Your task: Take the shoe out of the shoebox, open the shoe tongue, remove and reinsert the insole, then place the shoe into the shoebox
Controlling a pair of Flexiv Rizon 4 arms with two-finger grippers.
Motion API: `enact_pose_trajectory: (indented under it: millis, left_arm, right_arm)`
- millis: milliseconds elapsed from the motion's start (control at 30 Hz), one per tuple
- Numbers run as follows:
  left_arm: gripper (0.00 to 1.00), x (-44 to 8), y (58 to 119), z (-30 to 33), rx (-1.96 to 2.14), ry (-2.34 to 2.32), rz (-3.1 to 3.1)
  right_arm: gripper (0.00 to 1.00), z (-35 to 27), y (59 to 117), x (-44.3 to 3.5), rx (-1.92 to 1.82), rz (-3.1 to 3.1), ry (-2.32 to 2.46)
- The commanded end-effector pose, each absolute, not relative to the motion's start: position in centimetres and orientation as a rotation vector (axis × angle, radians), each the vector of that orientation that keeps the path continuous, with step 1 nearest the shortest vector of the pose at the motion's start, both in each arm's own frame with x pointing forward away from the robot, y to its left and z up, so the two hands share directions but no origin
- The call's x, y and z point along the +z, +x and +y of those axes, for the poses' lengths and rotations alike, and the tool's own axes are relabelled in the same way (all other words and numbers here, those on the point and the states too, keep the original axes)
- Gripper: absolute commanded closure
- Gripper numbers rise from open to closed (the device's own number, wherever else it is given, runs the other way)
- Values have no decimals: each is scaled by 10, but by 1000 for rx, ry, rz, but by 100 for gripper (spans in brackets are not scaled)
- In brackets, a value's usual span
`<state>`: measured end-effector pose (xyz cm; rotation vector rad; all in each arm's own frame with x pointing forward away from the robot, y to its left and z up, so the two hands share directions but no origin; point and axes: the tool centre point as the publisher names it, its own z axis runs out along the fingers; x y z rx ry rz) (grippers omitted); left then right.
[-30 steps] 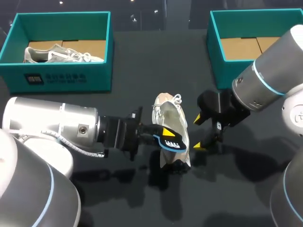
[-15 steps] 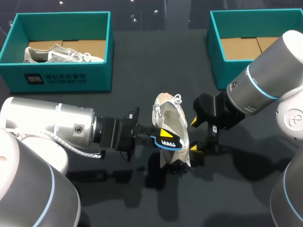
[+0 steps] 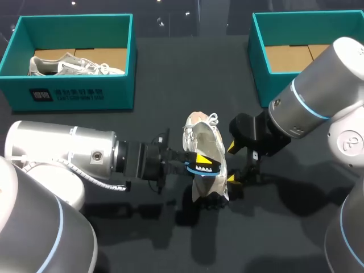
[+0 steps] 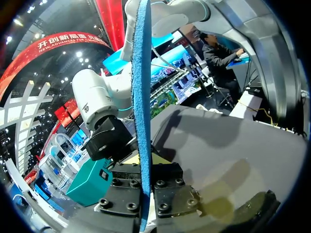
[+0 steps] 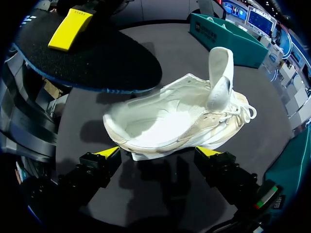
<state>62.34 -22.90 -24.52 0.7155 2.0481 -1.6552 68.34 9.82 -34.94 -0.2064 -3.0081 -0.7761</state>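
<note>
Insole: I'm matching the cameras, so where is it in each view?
Head: insole mid-table, in left end effector, over white shoe.
Left wrist: blue edge-on strip between its fingers.
Right wrist: dark oval over the shoe.
Shared landmark: right end effector.

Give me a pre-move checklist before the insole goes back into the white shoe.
1. Black foam insole with blue edge clamped in left claw: ok.
2. White mesh sneaker opening faces up: ok.
3. White tongue pulled upright, clear of the opening: ok.
4. Sneaker's inside has nothing in it: ok.
5. Right claw gripping the sneaker to steady it: not ok; open, alongside it.
6. Insole's toe end matched to the sneaker's toe: cannot tell.
</note>
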Motion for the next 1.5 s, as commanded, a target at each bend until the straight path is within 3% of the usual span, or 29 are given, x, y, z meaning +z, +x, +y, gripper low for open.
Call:
enact_pose_trajectory:
  millis: [33,1500]
  left_arm:
    - [100,-246,624,-232,-1653,714,2049]
    - [100,-254,620,-257,-1836,688,2029]
  right_arm:
    - [0,100,683,-350,-772,-3010,-204]
    - [0,97,684,-351,-762,-3012,-222]
